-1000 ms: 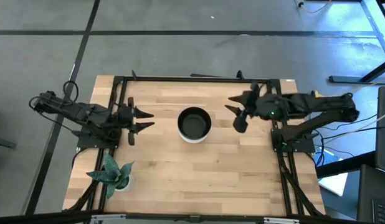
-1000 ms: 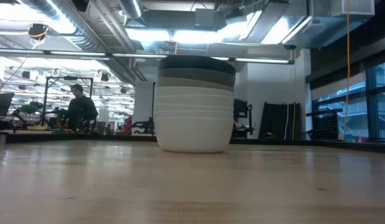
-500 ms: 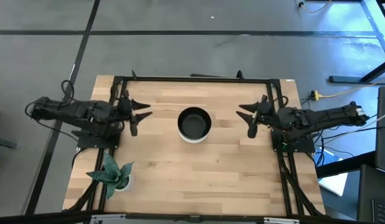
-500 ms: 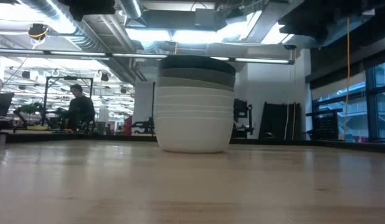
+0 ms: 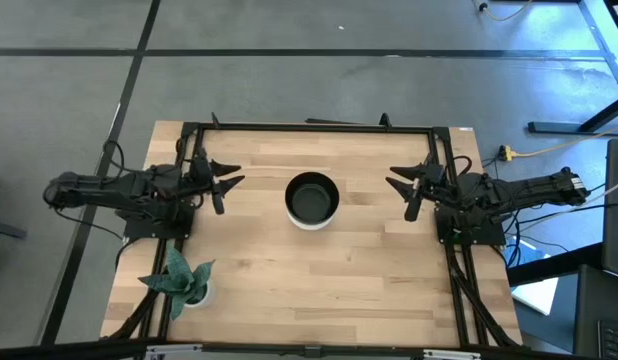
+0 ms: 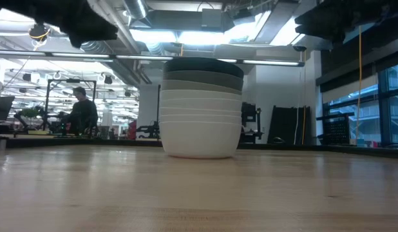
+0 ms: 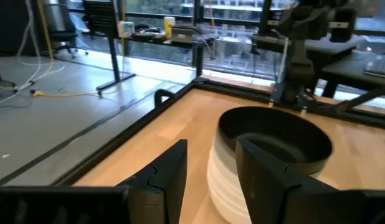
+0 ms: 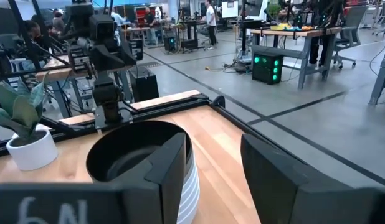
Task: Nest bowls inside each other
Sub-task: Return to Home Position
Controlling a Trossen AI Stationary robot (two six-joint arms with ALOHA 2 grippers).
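Observation:
The bowls stand nested in one stack [image 5: 312,199] at the table's middle, its white bottom bowl resting on the wood. In the low view the stack [image 6: 201,107] shows several white bowls below, grey ones above and a black one on top. My left gripper [image 5: 227,180] hovers open to the left of the stack, pointing at it. My right gripper [image 5: 399,186] hovers open to the stack's right, also pointing at it. The stack shows beyond the fingers in the left wrist view [image 7: 273,162] and in the right wrist view [image 8: 142,168]. Neither gripper touches anything.
A small green potted plant [image 5: 179,280] stands at the table's near left corner and shows in the right wrist view as well [image 8: 24,124]. A black frame [image 5: 309,127] runs along the far edge and both sides. Bare wood lies around the stack. A person [image 6: 82,113] stands far behind.
My right gripper has drawn back from the stack toward the table's right edge and levelled out. My left gripper has shifted a little toward the far edge. Both arms have come down, now showing at the top corners of the low view. The stack has stayed still.

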